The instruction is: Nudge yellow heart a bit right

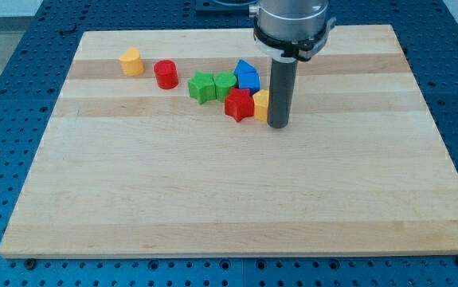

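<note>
**A:** Where is your target? You find the yellow heart (260, 104) toward the upper left; a yellow hexagon sits just above the frame's centre, at the right-hand end of a cluster, touching the red star (239, 105) on its left, with a blue block (247, 76) above it. Two green blocks (211, 85) continue the cluster leftward. A red cylinder (166, 74) and the heart stand apart toward the upper left of the wooden table (236, 199).

**B:** And the pincer?

**A:** There is none to open or close; the arm ends in a dark rod. My tip (278, 126) rests just beside the hexagon on its right, apparently touching, and hides its right edge.

**B:** Why does that matter?

**A:** You would judge this the wrong side: a rightward nudge calls for contact from the heart's left, where nothing crowds it.
</note>
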